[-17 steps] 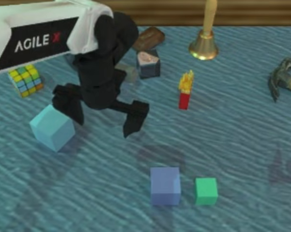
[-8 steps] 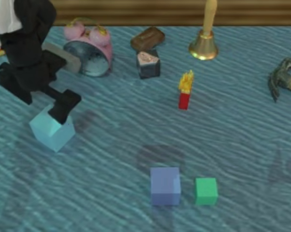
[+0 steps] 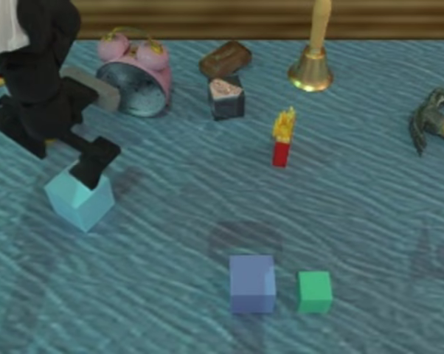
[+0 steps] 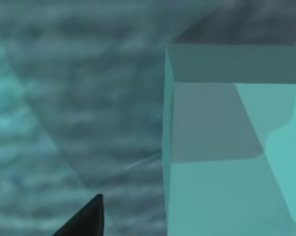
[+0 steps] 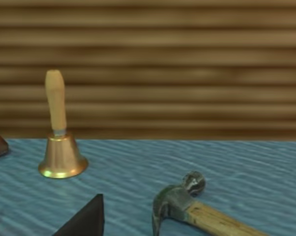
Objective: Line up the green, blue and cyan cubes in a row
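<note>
so your left pincer [image 3: 56, 151] is down at the left side of the surface [image 3: 170, 221], right over the cyan cube [image 3: 79, 198]. its fingers are spread wide: one fingertip [image 3: 89, 169] hovers above the cube's far top edge and the other finger is off past the cube toward the far left, so it isn't pinching anything. in the left wrist view the cyan cube [image 4: 226, 147] fills most of the right half of the picture, with one dark fingertip [image 4: 86, 219] poking in beside it, apart from the cube's face.

the blue cube [image 3: 252, 283] and the green cube [image 3: 314, 290] sit side by side near the front edge, a small gap between them, blue on the left. the cyan one is well apart from that pair, off to the left and farther back.

you don't get the right arm in the top view at all. the right wrist view only shows one dark fingertip [image 5: 84, 221], so can't tell whether the right pincer is spread or pressed together. that view looks at the brass bell [image 5: 59, 147] with its wooden handle and the hammer [image 5: 197, 209] lying on the surface.

other stuff along the back: pink alarm clock [image 3: 137, 74], a brown block [image 3: 225, 58], the dark cube with the pink top [image 3: 226, 97], and a red carton of fries [image 3: 282, 138].
</note>
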You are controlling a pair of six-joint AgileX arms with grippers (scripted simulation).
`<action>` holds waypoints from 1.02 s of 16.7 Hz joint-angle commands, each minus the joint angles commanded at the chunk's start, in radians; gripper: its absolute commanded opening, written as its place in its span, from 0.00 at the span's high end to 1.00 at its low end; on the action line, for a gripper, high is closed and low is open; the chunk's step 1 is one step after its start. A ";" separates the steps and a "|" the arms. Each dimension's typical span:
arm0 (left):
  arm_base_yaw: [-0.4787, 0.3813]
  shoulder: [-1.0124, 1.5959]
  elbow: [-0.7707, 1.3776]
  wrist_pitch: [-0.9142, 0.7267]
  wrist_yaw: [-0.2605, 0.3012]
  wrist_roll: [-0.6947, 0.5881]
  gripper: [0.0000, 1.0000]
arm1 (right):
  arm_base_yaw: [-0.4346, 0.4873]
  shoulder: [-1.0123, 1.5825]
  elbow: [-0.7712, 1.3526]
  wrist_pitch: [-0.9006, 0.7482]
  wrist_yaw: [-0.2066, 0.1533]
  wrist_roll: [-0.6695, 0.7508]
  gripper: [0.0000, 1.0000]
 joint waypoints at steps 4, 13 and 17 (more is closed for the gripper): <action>0.003 0.054 -0.070 0.127 0.001 0.002 0.00 | 0.000 0.000 0.000 0.000 0.000 0.000 0.00; 0.005 0.126 -0.159 0.288 0.002 0.005 0.00 | 0.000 0.000 0.000 0.000 0.000 0.000 0.00; 0.005 0.126 -0.159 0.288 0.002 0.005 0.30 | 0.000 0.000 0.000 0.000 0.000 0.000 0.00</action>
